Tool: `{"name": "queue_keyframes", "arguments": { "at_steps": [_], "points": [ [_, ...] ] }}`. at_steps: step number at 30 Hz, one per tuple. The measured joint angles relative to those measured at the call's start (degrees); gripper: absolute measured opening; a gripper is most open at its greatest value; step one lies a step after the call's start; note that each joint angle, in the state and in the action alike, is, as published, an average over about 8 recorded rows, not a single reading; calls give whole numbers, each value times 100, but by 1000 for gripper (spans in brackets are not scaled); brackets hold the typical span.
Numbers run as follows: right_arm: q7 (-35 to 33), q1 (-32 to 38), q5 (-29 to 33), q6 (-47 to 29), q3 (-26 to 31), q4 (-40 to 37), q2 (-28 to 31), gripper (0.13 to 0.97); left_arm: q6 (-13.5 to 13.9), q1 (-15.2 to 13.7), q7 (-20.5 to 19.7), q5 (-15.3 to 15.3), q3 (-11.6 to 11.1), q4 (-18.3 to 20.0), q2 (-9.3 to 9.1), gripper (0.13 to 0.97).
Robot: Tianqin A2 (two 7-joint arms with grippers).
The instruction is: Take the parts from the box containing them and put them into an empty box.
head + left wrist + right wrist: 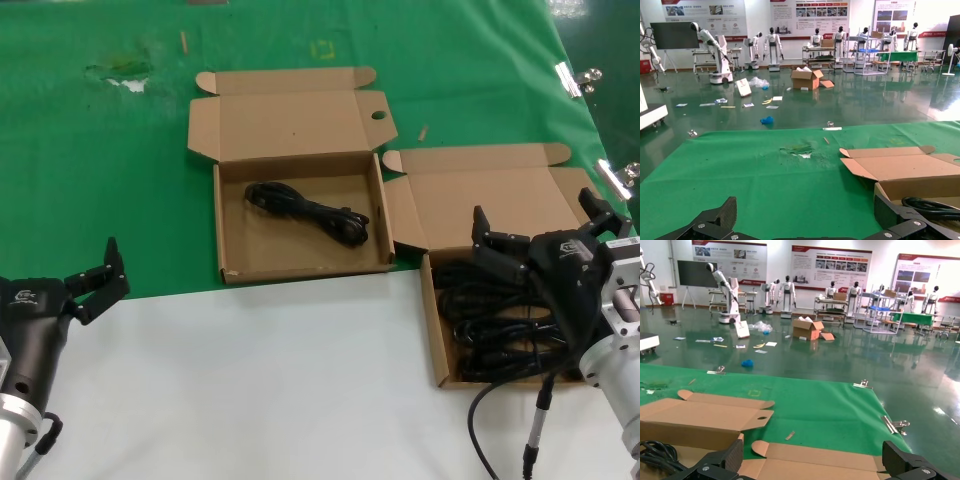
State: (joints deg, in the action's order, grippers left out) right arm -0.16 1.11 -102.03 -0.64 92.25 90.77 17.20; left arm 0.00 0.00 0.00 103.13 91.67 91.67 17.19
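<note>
- Head view: Two open cardboard boxes stood on the table (300, 380), the left one on its green cloth (90, 180), the right one mostly on the white surface. The left box (300, 215) held one coiled black cable (308, 211). The right box (440, 330) held a heap of black cables (490, 335). The right pincer (540, 225) hung over the right box, its fingers spread and gripping nothing. The left pincer (97, 272) sat at the table's left edge, well apart from both boxes, fingers spread and empty.
- Left wrist view: The left pincer's fingers (715, 220) stood spread above the green cloth (740, 175). A box (910, 175) with a black cable (932, 206) inside lay just beyond one fingertip.
- Right wrist view: The right pincer's fingers (720, 465) were spread wide above an open box lid (810, 465). The other box (700, 417) lay beyond, with cable (657, 452) visible beside one finger.
</note>
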Motion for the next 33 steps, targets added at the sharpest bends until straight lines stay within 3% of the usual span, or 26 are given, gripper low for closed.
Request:
{"name": "queue_keyframes", "arguments": {
  "at_steps": [33],
  "points": [
    [0, 0, 0, 0, 0, 0, 0, 966, 0, 0, 0, 0, 0, 0, 0, 966]
  ]
}}
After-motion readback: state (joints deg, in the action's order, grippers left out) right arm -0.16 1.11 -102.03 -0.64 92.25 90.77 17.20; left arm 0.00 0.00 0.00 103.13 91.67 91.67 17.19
